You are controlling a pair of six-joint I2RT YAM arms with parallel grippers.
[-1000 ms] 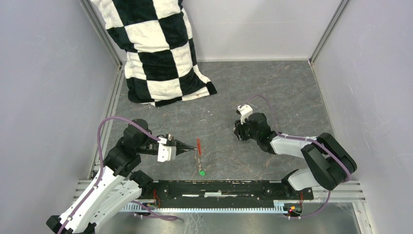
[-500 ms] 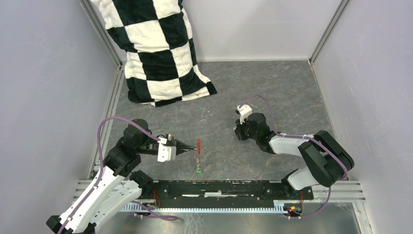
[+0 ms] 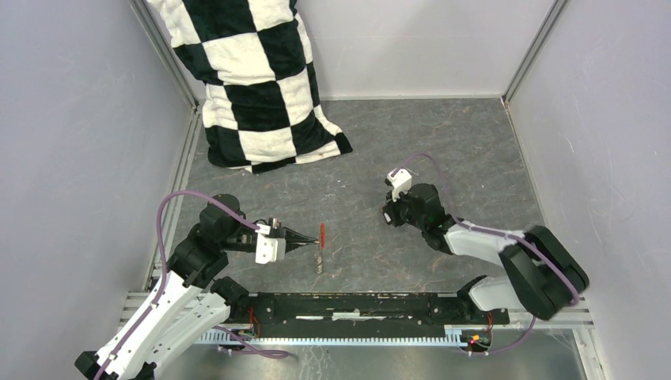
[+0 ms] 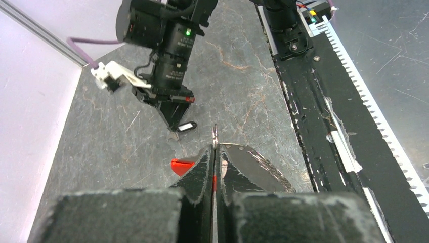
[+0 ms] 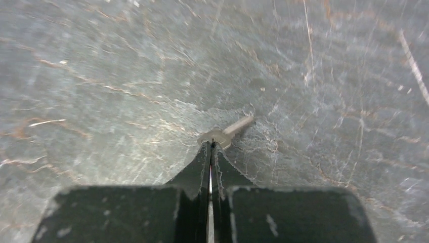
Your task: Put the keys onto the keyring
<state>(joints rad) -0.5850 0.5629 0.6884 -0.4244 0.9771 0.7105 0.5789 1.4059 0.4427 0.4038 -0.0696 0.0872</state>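
My left gripper (image 3: 313, 238) is shut on the keyring's thin metal ring (image 4: 215, 133), which sticks up edge-on from the closed tips (image 4: 215, 148). The ring's red plastic piece (image 3: 322, 231) shows left of the fingers (image 4: 180, 165). Its grey-brown strip (image 3: 319, 258) hangs below. My right gripper (image 3: 388, 217) points down at the table, shut (image 5: 211, 144) on a small metal key (image 5: 226, 132). In the left wrist view that key's black tag with white label (image 4: 186, 126) lies by the right fingertips (image 4: 174, 117). The green-tagged key does not show.
A black-and-white checkered cloth (image 3: 252, 79) lies at the back left, draped up the wall. The black base rail (image 3: 372, 307) runs along the near edge and also shows in the left wrist view (image 4: 324, 116). Grey walls close the table in on three sides.
The keyring's strip has risen and shortened in the top view. The green tag at its lower end has gone out of sight. My right gripper shifted slightly to the right.
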